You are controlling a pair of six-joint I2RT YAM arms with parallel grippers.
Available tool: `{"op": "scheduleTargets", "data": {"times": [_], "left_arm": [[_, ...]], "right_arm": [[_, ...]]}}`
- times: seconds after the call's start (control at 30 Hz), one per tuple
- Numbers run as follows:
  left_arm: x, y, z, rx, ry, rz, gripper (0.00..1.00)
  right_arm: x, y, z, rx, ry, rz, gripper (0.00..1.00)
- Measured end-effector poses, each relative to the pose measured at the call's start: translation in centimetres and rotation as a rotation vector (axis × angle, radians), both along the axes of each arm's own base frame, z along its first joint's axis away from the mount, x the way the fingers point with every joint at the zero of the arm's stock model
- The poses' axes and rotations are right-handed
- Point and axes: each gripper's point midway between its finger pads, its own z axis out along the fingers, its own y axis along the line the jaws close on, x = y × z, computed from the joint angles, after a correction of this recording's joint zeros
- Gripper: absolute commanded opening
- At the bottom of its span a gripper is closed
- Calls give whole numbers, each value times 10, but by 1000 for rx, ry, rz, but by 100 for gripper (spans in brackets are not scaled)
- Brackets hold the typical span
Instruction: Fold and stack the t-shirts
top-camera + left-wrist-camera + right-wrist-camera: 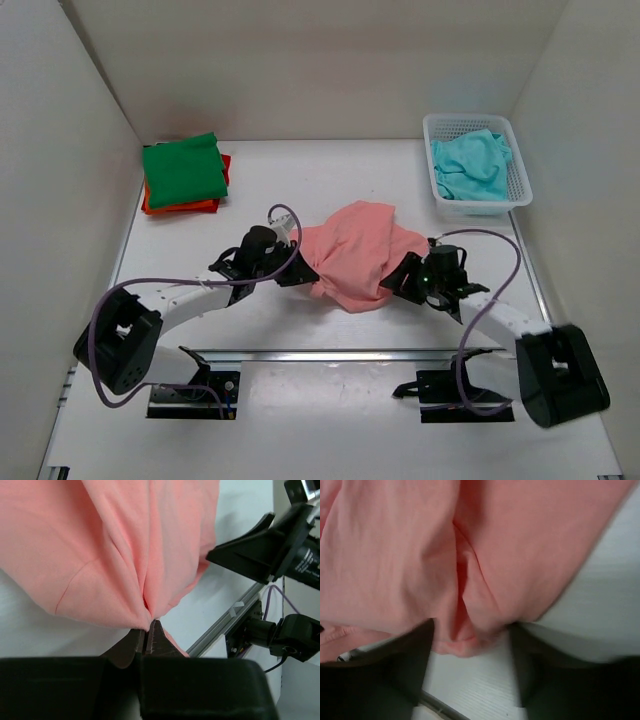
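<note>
Shirts: four counted

One turquoise shirt lies crumpled in the white mesh basket. One pink shirt, bunched and creased, sits left of the basket; left gripper pinched tight on its left edge, right gripper closing on a thick fold at its right. Far left of the basket, one green shirt, folded square, tops one orange-red shirt.
</note>
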Motion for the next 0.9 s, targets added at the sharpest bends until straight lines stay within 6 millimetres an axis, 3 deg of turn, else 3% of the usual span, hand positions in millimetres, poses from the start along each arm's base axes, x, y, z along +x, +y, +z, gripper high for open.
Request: {"op": "scheduleTargets", "data": {"times": [0.07,0.17,0.23,0.3,0.33,0.4,0.43,0.47,0.53,0.6,0.67,0.77,0.8,0.9], "left_arm": [[-3,6,-4,12,12,12,0],[3,21,3,13,11,44,0],[12,38,17,18,6,80,0],[35,58,54,14,-31,134,0],[51,67,86,-1,-76,160,0],[77,80,164,-39,-212,191,0],[82,82,208,-63,-291,194,0],[81,81,252,-96,-380,178,0],[56,74,328,-168,-541,124,0],[17,73,373,-230,-642,68,0],[-21,82,398,-270,-701,35,0],[-61,98,421,-301,-745,13,0],[-82,104,442,-320,-780,-7,0],[-101,105,473,-350,-813,-48,0]], "right_arm": [[8,14,-1,45,14,26,0],[6,19,-8,44,92,24,0],[14,17,13,13,75,25,0],[41,16,72,1,-45,35,0],[59,14,115,11,-143,29,0],[86,0,226,37,-392,12,1],[89,-8,282,49,-516,6,0],[85,-15,334,57,-637,9,0],[59,-23,411,61,-826,26,0],[24,-28,457,57,-956,42,0],[-12,-25,473,66,-1011,80,0],[-58,-24,487,65,-1066,119,0],[-76,-25,499,46,-1093,129,1],[-93,-25,523,9,-1135,137,1]]}}
